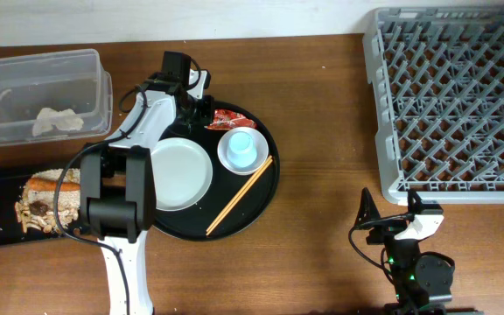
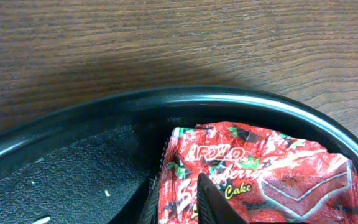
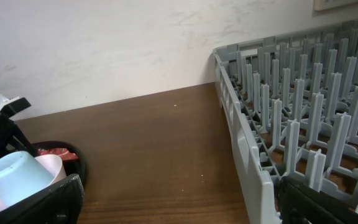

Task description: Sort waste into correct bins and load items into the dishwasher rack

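Overhead, the left gripper (image 1: 206, 112) reaches to the far side of the round black tray (image 1: 274, 188) and is partly open at the red wrapper (image 1: 228, 116). In the left wrist view its dark fingers (image 2: 211, 200) stand apart over the wrapper's (image 2: 260, 174) near edge. The printed foil spreads ahead of the fingertips and off to their right, and the tray rim (image 2: 166, 99) curves just beyond it. The wrapper rests on the tray.

Back from that gripper, toward its arm's base, lie the white plate (image 1: 180, 173), the white bowl (image 1: 226, 156) with the light-blue cup (image 1: 242, 145) in it, and the chopsticks (image 1: 239, 197). All of these are on the same tray.

The right gripper (image 1: 390, 208) stands well apart, jaws spread wide and holding nothing. The dishwasher rack (image 3: 247, 124) rises just ahead of it to its right.
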Motion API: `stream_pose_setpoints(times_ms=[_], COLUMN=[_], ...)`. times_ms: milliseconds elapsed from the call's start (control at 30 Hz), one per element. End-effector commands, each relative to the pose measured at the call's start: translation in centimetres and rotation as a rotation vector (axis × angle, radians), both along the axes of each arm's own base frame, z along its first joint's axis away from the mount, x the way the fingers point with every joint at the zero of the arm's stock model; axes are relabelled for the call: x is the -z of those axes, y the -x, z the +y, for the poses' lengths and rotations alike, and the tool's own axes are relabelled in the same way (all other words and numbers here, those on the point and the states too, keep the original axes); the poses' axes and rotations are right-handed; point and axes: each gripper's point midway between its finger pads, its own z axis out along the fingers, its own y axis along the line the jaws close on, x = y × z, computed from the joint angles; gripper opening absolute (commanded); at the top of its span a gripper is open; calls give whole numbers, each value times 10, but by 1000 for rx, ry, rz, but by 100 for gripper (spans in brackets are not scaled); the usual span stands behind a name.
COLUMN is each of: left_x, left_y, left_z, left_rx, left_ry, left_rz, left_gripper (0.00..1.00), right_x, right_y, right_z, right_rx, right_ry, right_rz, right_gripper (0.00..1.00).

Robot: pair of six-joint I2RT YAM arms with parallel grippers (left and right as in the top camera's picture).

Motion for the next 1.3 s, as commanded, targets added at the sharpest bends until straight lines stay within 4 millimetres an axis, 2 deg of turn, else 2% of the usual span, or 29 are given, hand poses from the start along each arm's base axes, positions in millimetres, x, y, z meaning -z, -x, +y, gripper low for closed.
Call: stream_pose_setpoints(times_ms=[0, 67, 167, 233, 467, 600, 733, 833, 1000, 1167, 1200, 1267], left_x=[20, 20, 20, 20, 13, -19, -71, -94, -119, -133, -131, -115], left_y=[4, 4, 4, 4, 3, -4, -9, -10, -9, -10, -8, 3], left_z=[4, 3, 2, 2, 2, 3, 7, 12, 21, 47, 49, 50], left_rx=[3, 5, 8, 8, 7, -7, -16, -26, -42, -116, -121, -121], left_ry=[-20, -19, -12, -12, -10, 6, 21, 27, 31, 51, 49, 38], left_rz=[37, 38, 38, 38, 26, -34, -130, -174, -213, -217, -205, -134], left_gripper=[16, 12, 10, 1, 1, 1, 1, 1, 1, 1, 1, 31], right_x=[3, 3, 3, 3, 3, 3, 3, 3, 3, 3, 3, 3], right_y=[0, 0, 0, 0, 0, 0, 0, 0, 0, 0, 0, 0], right_z=[0, 0, 0, 0, 0, 0, 0, 0, 0, 0, 0, 0], right_rx=[3, 3, 3, 3, 3, 3, 3, 3, 3, 3, 3, 3], right_ry=[11, 11, 11, 11, 11, 11, 11, 11, 11, 11, 11, 11], right_rz=[4, 4, 4, 4, 4, 4, 4, 4, 4, 4, 4, 4], right_gripper=[98, 98, 98, 98, 98, 98, 98, 98, 98, 98, 98, 98])
